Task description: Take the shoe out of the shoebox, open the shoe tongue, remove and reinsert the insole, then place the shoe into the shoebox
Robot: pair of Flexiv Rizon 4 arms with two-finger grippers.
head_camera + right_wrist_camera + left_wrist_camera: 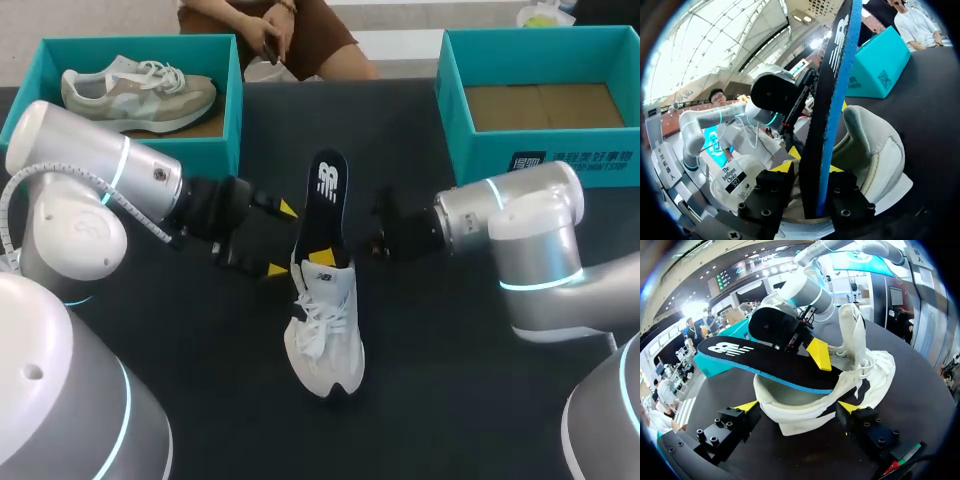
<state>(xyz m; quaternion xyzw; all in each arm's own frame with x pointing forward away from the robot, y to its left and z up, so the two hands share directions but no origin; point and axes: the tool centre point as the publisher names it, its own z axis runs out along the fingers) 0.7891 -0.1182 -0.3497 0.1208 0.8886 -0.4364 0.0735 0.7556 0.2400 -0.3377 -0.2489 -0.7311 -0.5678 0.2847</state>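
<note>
A white shoe [325, 330] lies mid-table, toe toward me. A black insole [326, 195] with a blue edge sticks out of its heel opening, pointing away. My right gripper [330, 245] comes in from the right at the shoe's collar. In the right wrist view the insole [832, 90] stands edge-on between the open fingers of my right gripper [810, 167], with a thin gap on one side. My left gripper [281, 238] is wide open just left of the heel. In the left wrist view the shoe [865, 370] sits just ahead of the spread tips of my left gripper [797, 407].
A teal shoebox [540, 150] at the back right holds only cardboard lining. Another teal box [232, 100] at the back left contains a beige sneaker [140, 90]. The black tabletop [450, 400] spreads around the shoe.
</note>
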